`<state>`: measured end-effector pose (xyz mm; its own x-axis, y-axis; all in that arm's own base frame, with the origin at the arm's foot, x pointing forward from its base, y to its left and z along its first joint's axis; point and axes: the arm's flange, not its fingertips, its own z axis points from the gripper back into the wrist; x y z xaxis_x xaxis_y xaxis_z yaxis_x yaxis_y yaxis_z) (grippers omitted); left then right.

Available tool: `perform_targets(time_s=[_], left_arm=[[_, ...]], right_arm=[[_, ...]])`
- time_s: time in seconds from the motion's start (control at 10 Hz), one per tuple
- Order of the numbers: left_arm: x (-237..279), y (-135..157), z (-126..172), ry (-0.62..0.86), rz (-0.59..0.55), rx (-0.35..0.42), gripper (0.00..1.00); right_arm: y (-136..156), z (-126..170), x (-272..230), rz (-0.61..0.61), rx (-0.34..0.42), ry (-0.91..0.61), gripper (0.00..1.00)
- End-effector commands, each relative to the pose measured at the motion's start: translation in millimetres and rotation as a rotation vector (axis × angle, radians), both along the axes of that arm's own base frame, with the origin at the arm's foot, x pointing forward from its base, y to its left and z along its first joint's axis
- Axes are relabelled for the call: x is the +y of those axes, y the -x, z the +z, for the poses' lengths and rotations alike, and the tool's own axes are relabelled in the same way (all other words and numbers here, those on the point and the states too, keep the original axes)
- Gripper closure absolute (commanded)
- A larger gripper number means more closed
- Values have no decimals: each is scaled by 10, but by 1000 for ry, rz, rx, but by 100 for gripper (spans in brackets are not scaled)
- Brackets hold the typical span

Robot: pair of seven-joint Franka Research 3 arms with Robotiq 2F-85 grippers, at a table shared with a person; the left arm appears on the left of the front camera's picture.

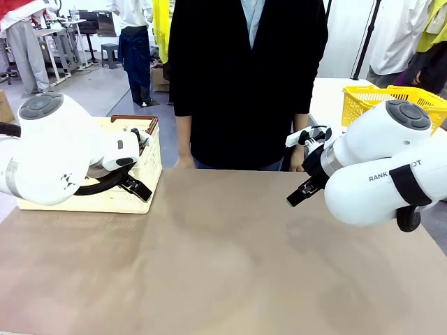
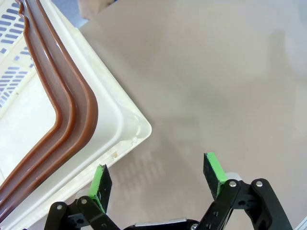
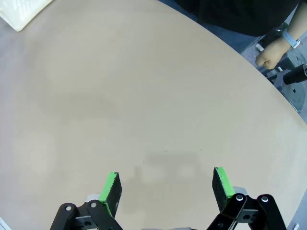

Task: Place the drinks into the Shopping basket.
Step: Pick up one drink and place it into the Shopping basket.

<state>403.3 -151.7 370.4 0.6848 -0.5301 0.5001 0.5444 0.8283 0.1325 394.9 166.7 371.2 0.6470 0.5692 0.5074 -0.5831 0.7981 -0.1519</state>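
The drinks are out of view. The Shopping basket, cream-white with a brown rim, stands at the table's far left, partly behind my left arm. Its corner and brown handles lie just left of my left gripper, which is open and empty over the bare table. My left gripper hangs at the basket's front right corner. My right gripper is open with nothing between its green pads, above the tabletop at the right. One basket corner shows far off.
A person in black stands at the far edge, one hand at the table edge and a fist beside it. A yellow mesh basket sits at the back right. The tan tabletop stretches between the arms.
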Motion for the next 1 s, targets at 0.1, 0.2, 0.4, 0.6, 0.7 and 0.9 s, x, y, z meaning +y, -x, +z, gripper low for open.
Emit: perform_targets(time_s=[0.1, 0.2, 0.4, 0.6, 0.7, 0.9], left_arm=[[1, 0, 0, 0, 0, 0, 0], [0, 0, 0, 0, 0, 0, 0], [52, 246, 143, 60, -160, 619, 0], [169, 531, 526, 371, -171, 826, 0], [457, 621, 780, 585, -258, 870, 0], [1565, 849, 1282, 1059, -288, 687, 0]], right_arm=[[0, 0, 0, 0, 0, -1, 0], [0, 0, 0, 0, 0, 0, 0], [241, 163, -206, 52, 471, -289, 0], [472, 530, -497, -24, 710, -625, 0], [626, 748, -814, 105, 737, -829, 0], [1024, 1044, -1617, 81, 571, -1093, 0]])
